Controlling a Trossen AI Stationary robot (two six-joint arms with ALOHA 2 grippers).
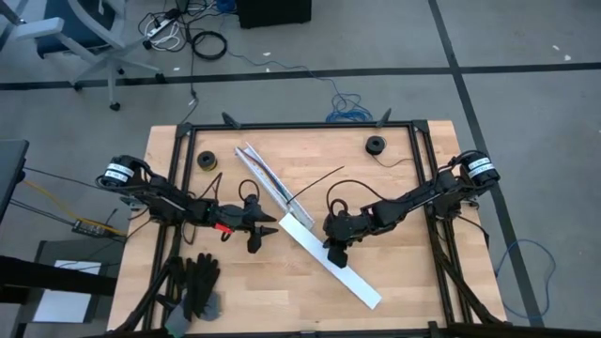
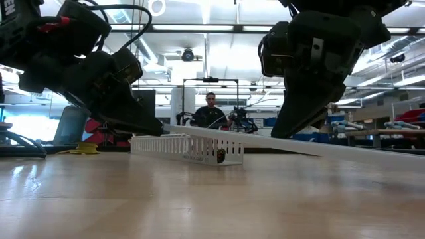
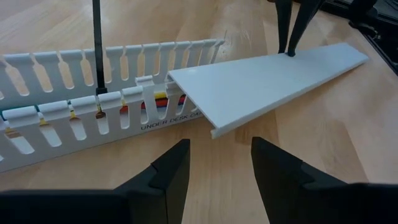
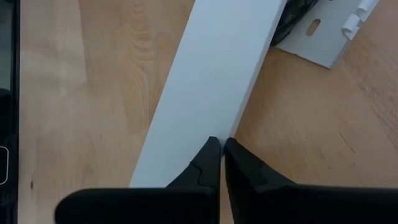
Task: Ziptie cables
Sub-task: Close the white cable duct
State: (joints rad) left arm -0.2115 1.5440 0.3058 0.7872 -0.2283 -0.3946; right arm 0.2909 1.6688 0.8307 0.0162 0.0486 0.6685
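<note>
The cables (image 3: 158, 102), red, yellow and blue, lie inside the white slotted channel (image 3: 74, 93) and show through its slots. A black ziptie (image 3: 97, 43) stands up from the channel. A flat white cover strip (image 1: 329, 263) lies slanted, its far end resting on the channel's end (image 3: 186, 78). My left gripper (image 3: 217, 152) is open just short of the channel's side and touches nothing. My right gripper (image 4: 221, 142) is shut, its tips on the strip. My right gripper meets the white cover strip with shut fingertips at one long edge (image 4: 231, 127), about halfway along. The fingers slant down from above and form a narrow V (image 3: 290, 37). Whether they pinch the edge's lip or only rest on it, I cannot tell.
Two black rolls (image 1: 207, 161) (image 1: 376, 144) sit near the table's far edge. A pair of black gloves (image 1: 197, 286) lies at the near left corner. Black frame rails (image 1: 300, 125) run along the far edge and both sides. A person sits beyond the table.
</note>
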